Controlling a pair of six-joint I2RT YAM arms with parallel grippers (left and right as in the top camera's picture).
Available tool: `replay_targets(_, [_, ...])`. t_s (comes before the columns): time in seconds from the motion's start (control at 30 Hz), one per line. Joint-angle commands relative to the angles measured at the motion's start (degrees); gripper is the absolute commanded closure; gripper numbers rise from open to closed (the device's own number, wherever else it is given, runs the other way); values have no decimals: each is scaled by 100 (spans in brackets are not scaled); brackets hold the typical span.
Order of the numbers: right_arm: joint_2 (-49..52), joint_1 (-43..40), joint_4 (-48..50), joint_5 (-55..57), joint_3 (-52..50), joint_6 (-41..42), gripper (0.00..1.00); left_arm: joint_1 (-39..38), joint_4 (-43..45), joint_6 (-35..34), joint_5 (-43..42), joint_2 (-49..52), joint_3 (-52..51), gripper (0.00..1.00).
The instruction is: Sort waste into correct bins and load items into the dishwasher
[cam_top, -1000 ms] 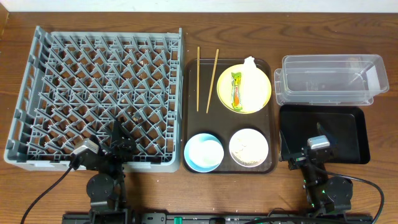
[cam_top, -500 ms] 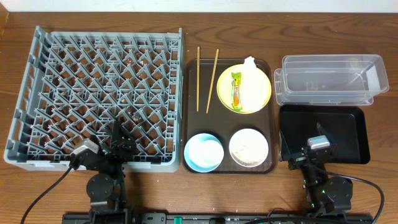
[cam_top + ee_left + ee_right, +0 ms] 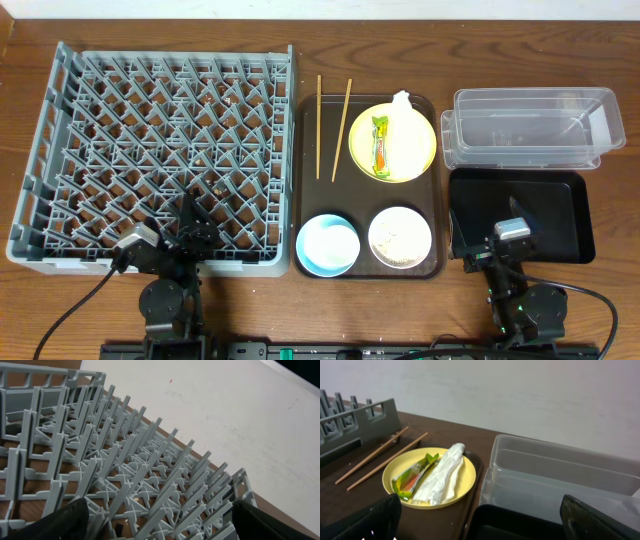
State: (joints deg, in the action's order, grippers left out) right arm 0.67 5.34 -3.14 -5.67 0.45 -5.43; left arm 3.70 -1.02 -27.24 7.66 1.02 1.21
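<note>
— Anything moved in the last second?
— No. The rack (image 3: 150, 150) holds no dishes, and the plate (image 3: 415, 150) sits on the tray (image 3: 335, 195) with the tissue (image 3: 442, 472) and wrapper (image 3: 380, 145). The left gripper (image 3: 160, 522) and right gripper (image 3: 480, 522) are spread, empty. Sorting not begun, I'd say.

A dark brown serving tray (image 3: 340, 195) lies on the wooden counter (image 3: 610, 300), which spreads around the tray on all sides. Behind the tray rises a white wall (image 3: 520, 390).

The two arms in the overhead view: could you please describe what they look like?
Both are black. The left arm and right arm each carry a silver-grey block, sit on a round base, and trail a thin black cable.
</note>
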Motion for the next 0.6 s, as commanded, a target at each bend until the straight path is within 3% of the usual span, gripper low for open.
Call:
replay_targets(0.0, [-28, -68, 122, 31, -13, 2, 1, 24, -232, -127, 118, 9, -98, 7])
replay_targets(0.17, [-28, -66, 216, 22, -13, 4, 1, 24, -216, -140, -2, 7, -98, 7])
replay_targets(0.4, [-28, -66, 726, -1106, 2, 177, 1, 24, 225, -136, -1001, 9, -44, 7])
replay_targets(0.57, [46, -68, 697, -1014, 466, 439, 1, 24, -2, -79, -1158, 271, 769, 7])
